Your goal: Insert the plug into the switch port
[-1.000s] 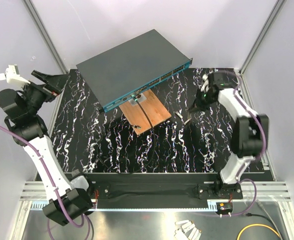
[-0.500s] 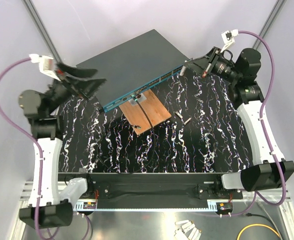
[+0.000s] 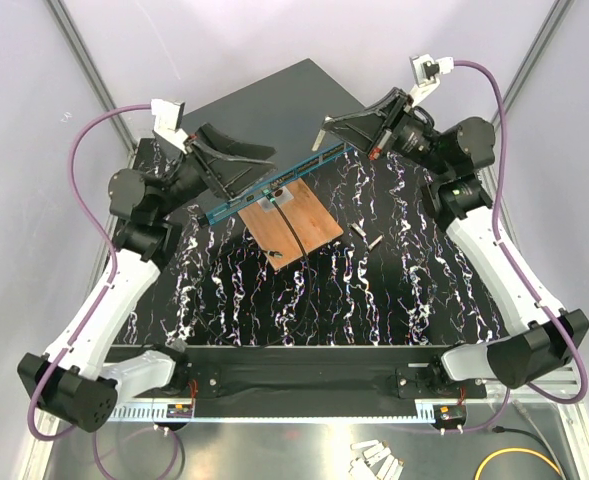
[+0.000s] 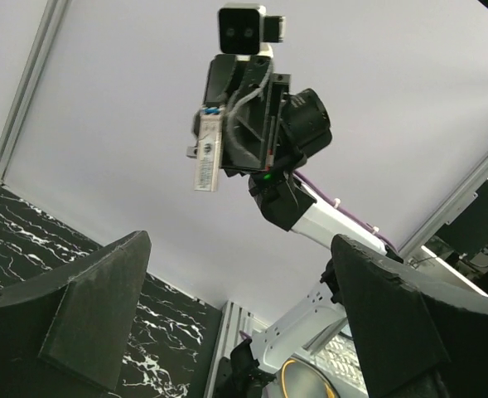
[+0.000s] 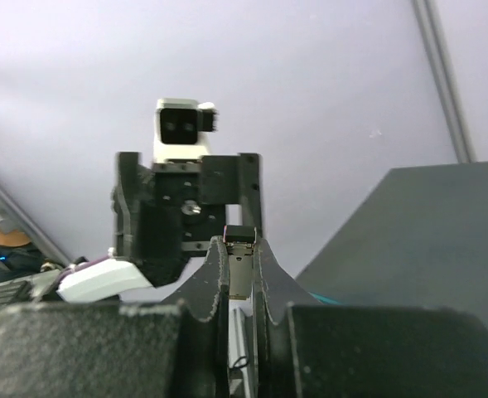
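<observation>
Pale lilac walls (image 3: 304,30), aluminium corner posts (image 3: 87,70), black white-veined tabletop (image 3: 374,300)

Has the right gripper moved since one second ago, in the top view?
Yes. The right gripper, shut on the plug, went from beside the board away from the bases and leftward, to above the switch.

One switch (image 3: 292,100), one board (image 3: 312,226), one plug (image 5: 239,269), two loose pieces (image 3: 359,231).
</observation>
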Available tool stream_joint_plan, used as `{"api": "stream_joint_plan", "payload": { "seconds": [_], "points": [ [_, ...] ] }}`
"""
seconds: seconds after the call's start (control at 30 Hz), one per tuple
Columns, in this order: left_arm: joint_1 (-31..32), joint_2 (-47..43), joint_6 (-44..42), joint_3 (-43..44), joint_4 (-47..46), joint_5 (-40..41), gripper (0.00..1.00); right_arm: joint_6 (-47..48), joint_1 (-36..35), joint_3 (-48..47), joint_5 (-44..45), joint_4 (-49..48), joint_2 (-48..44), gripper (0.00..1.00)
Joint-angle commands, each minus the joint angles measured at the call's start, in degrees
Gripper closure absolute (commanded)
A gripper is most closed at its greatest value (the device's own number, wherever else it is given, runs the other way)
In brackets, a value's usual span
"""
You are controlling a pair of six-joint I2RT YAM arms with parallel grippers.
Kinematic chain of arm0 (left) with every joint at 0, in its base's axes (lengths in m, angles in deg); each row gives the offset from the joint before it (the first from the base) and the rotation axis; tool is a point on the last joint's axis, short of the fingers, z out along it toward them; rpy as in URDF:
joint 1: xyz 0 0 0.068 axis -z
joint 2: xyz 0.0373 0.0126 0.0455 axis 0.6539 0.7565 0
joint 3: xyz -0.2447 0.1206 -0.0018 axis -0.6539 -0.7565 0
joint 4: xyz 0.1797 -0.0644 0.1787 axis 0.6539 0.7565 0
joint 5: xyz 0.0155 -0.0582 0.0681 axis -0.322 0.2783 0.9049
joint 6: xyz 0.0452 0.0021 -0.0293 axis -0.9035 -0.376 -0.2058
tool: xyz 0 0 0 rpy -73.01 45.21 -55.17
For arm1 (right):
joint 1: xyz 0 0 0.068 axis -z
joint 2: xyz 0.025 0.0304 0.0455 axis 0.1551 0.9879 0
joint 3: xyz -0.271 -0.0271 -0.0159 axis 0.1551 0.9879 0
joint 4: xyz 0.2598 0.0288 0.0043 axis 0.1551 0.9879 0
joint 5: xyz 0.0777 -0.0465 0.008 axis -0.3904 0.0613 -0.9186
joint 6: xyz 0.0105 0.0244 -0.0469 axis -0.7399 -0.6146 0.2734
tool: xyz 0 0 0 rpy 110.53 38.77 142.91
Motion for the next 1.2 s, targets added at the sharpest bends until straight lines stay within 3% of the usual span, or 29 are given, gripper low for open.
{"api": "stream_joint_plan", "payload": {
  "seconds": [0.0,0.23,0.5,0.7,0.8,0.83,0.9,0.97,1.03,1.07,1.13,1.17],
  "points": [
    [0.97,0.94,-2.27,2.60,-1.70,2.64,0.05,-3.68,-2.47,-2.12,1.58,-8.03,0.90,1.00],
    [4.23,3.84,-6.50,4.27,-0.64,3.78,0.18,-4.21,-5.90,-2.13,2.10,-8.30,1.61,1.00],
    [6.16,6.39,-7.91,7.61,-1.69,2.82,0.41,-3.68,-6.87,-2.13,2.10,-8.56,1.87,1.00],
    [7.83,7.18,-8.62,8.67,-2.48,1.50,0.50,-3.33,-7.13,-1.95,2.19,-8.65,2.05,1.00],
    [7.92,7.27,-8.70,8.75,-2.57,1.50,0.66,-3.24,-7.13,-1.86,2.19,-8.56,1.88,1.00],
    [7.83,7.27,-8.79,8.76,-2.48,1.32,0.77,-3.24,-7.13,-1.77,2.19,-8.48,1.79,1.00],
    [7.92,7.09,-9.23,8.76,-2.31,0.88,0.89,-2.37,-7.13,-1.42,1.67,-8.04,1.35,1.00],
    [7.83,6.66,-11.23,8.93,-0.56,0.71,1.00,-1.14,-7.05,-1.07,0.79,-6.90,1.00,0.91],
    [7.48,6.22,-13.17,9.98,3.38,-0.08,1.00,3.25,-7.05,-0.98,-2.02,-2.96,-0.05,0.79],
    [7.22,6.04,-14.75,10.33,5.06,-0.96,1.00,5.62,-7.05,-0.90,-2.99,-0.94,-0.49,0.60],
    [6.87,5.43,-17.56,11.73,11.09,-2.28,1.00,16.32,-6.61,-1.94,-5.89,10.29,-2.16,0.44],
    [6.87,5.25,-23.06,12.79,14.97,-3.24,1.00,20.80,-6.52,-4.04,-6.68,15.29,-2.60,0.34]
  ]
}}
